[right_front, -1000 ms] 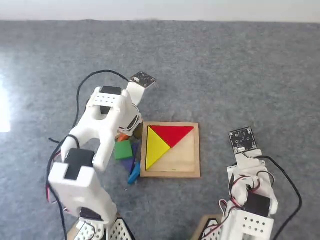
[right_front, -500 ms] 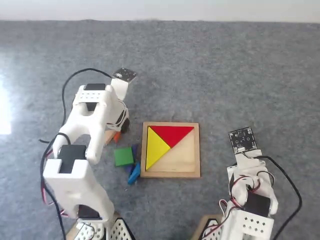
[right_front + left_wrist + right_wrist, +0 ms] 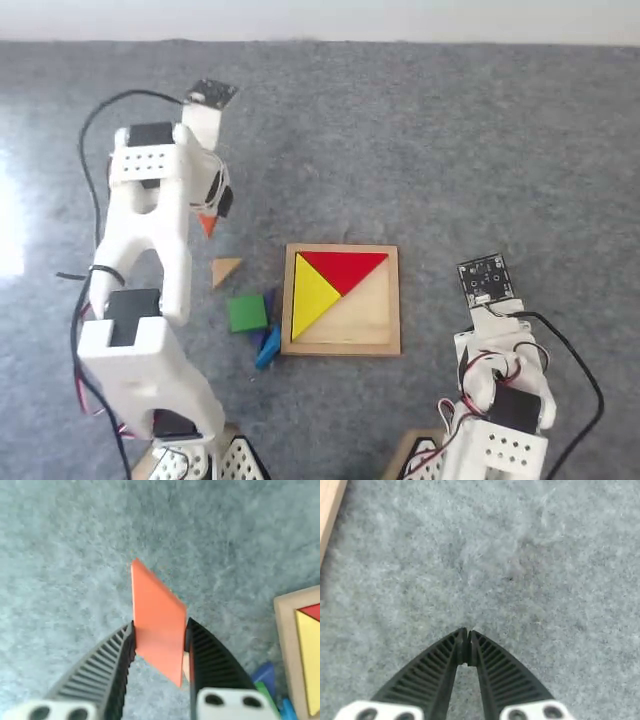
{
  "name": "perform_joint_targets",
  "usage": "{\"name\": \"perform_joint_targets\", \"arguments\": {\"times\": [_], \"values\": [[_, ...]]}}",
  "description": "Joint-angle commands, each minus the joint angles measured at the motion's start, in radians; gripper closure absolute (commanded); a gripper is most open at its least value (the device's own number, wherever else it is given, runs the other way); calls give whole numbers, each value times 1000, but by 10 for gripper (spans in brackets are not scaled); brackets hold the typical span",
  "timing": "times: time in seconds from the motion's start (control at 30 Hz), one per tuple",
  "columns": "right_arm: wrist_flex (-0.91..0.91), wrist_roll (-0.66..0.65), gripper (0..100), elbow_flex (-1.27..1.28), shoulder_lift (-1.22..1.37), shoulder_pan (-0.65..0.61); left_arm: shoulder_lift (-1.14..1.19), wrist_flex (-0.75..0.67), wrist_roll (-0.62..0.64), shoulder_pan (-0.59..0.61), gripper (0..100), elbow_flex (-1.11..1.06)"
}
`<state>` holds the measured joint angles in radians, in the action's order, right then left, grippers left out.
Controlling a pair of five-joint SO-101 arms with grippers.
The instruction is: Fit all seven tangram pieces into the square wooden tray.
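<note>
Overhead, only a tip of orange piece (image 3: 207,225) peeks out; wrist view has left hand (image 3: 160,626) clamping it. Right hand (image 3: 466,639) clenched, empty.

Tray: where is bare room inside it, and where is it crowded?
Bare: in the tray, the lower-right half, bordered by the red triangle and yellow triangle; also the mat beyond its right edge. Crowded: its left edge, with the green square, blue piece and tan triangle.

1. Orange flat parallelogram piece (image 3: 207,225): in high view mostly hidden by left gripper (image 3: 213,208), just a tip shows.
2. Square wooden tray (image 3: 287,645): cut off by pic edge in both wrist views.
3. Dark purple piece (image 3: 256,328): partly under green square block (image 3: 246,312), shape can't tell.
</note>
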<state>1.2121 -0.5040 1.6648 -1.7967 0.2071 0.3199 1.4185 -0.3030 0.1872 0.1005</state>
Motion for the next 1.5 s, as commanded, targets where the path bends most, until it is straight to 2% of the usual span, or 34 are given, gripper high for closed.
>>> {"name": "perform_joint_targets", "arguments": {"times": [0.0, 0.13, 0.4, 0.57, 0.67, 0.8, 0.93, 1.23, 1.47], "values": [[4, 0, 982, 18, -13, 8, -12, 83, 12, 0, 844, 125], [4, 0, 982, 18, -13, 8, 2, 120, 12, -25, 844, 134], [4, 0, 982, 18, -13, 8, 158, 3, 28, -141, 844, 73], [4, 0, 982, 18, -13, 8, 244, -89, 118, -169, 842, 77], [4, 0, 982, 18, -13, 8, 259, -103, 176, -158, 791, 77], [4, 0, 982, 18, -13, 8, 227, -100, 252, -146, 724, 90], [4, 0, 982, 18, -13, 8, 175, -118, 364, -143, 716, 88], [4, 0, 982, 18, -13, 8, 37, -124, 292, -199, 716, -25], [4, 0, 982, 18, -13, 8, 98, -252, 279, -215, 717, -114]]}}
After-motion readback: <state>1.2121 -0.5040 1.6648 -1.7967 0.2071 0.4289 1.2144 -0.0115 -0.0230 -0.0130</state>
